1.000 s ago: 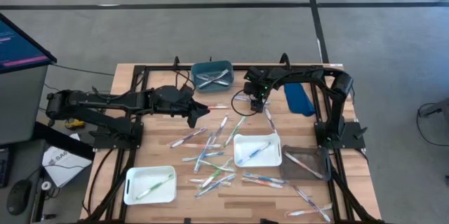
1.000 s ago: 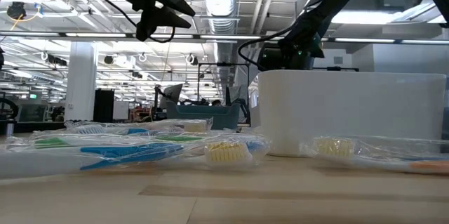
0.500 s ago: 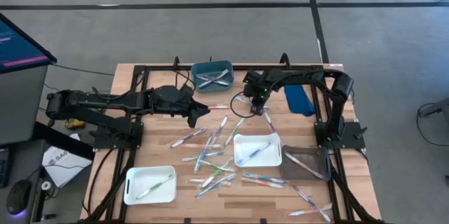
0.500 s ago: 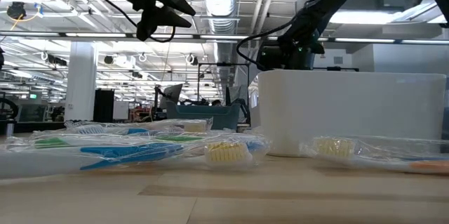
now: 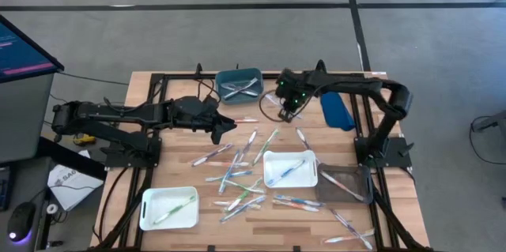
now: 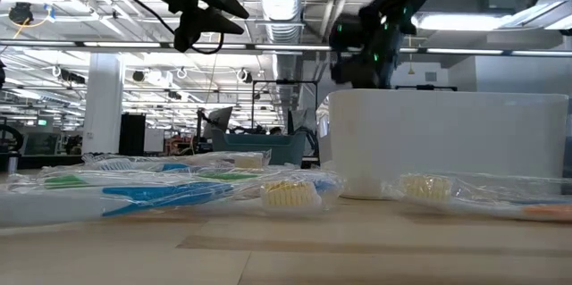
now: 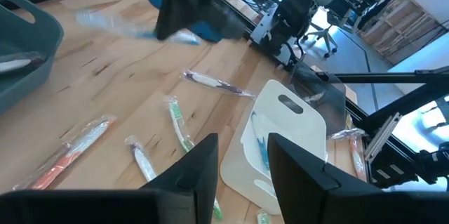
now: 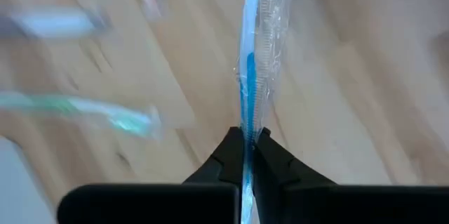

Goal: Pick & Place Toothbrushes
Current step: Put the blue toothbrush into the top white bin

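The right hand (image 8: 247,147) was clamped on a blue toothbrush in a clear wrapper (image 8: 254,62), held above the desk (image 5: 158,145) near its far edge, just beside the teal bin (image 5: 239,84). Two or three wrapped toothbrushes were seen lying in that bin. The left hand (image 7: 242,171) was held with its fingers somewhat apart and nothing between them, over the desk's left-middle part. One blue toothbrush (image 5: 285,171) was contained in the white tray (image 5: 290,168) at the centre, and a green toothbrush (image 5: 175,209) in the white tray at the near left (image 5: 168,208). A single brush was held by the clear tray (image 5: 345,183) on the right. Many loose toothbrushes (image 5: 237,181) were scattered across the desk between the trays.
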